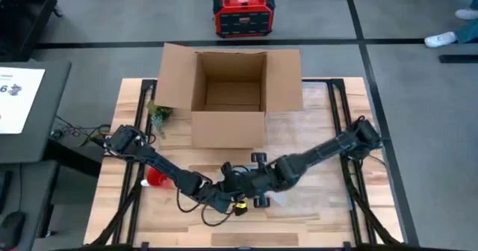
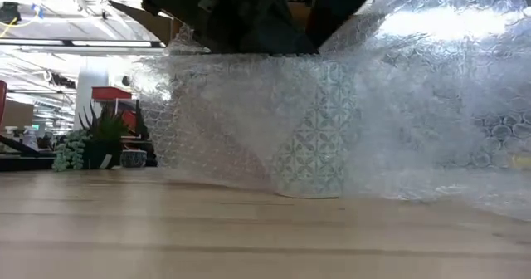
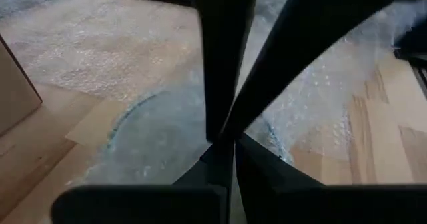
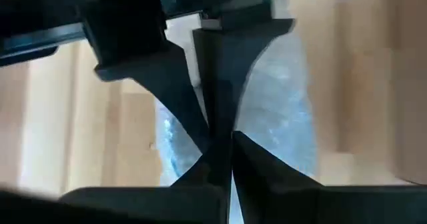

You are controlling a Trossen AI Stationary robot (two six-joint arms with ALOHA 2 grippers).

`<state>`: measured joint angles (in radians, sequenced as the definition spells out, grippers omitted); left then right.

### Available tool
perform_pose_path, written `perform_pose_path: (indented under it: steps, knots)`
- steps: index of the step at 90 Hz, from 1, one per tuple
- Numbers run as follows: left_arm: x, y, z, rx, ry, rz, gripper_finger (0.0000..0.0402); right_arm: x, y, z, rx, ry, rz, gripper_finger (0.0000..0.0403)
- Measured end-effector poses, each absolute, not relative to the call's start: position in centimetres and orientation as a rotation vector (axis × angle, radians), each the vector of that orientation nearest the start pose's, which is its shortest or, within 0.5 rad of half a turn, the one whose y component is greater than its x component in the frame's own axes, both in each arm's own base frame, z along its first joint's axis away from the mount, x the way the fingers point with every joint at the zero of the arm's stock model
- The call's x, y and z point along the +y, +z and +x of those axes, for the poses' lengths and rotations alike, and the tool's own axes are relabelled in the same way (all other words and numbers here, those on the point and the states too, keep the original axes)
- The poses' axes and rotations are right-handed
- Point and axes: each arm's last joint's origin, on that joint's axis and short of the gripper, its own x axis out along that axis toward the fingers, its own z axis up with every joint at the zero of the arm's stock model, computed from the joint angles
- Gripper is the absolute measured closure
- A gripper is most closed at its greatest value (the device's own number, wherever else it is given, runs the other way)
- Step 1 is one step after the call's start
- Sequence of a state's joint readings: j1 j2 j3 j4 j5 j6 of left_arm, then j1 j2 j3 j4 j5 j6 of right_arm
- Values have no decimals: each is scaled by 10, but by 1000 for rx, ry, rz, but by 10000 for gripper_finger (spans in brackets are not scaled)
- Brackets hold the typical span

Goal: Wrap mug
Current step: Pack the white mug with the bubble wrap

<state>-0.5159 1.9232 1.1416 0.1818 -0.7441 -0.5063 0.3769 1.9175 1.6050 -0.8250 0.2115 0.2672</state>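
Observation:
A patterned teal-and-white mug [image 2: 309,129] stands upright on the wooden table, with a sheet of clear bubble wrap [image 2: 431,105] draped over and around it. My left gripper [image 1: 230,193] and my right gripper [image 1: 250,182] meet just above the mug near the table's front middle. Both are shut, tip to tip, with the wrap gathered up to them. In the left wrist view the mug's rim [image 3: 127,117] shows faintly through the wrap. My left gripper [image 3: 225,144] is shut on the bubble wrap [image 3: 167,137] above the mug, coming down at a slant from the table's left. Its own fingers hide the pinched part. The wrap hangs slack over the mug onto the table. My right gripper [image 4: 219,147] is shut on the bubble wrap [image 4: 273,117] at the same spot, slanting down from the table's right. The fingers cover the place of contact. The sheet rises toward it on the mug's right side [image 2: 390,13].
An open cardboard box [image 1: 228,94] stands at the back middle, with a small plant [image 1: 159,115] at its left. A red object [image 1: 157,178] lies by the left arm. A small yellow thing [image 1: 240,205] is part of my left gripper.

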Motion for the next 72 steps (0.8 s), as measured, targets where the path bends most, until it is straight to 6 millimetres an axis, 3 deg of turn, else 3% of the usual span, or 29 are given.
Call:
perform_pose_path:
  steps: [13,32,46,60,72]
  knots:
    - [-182,179,349,460,309,-114,402,132,229,375,1128,8,-76,403]
    - [-183,223,314,516,286,-132,402,121,207,371,1186,-1,-78,403]
    - [-180,243,292,536,297,-147,402,114,194,370,1184,8,-51,403]
    - [-181,238,288,572,336,-203,402,113,185,375,1162,88,15,403]
    - [-188,217,295,598,355,-202,402,114,199,376,1166,91,20,403]
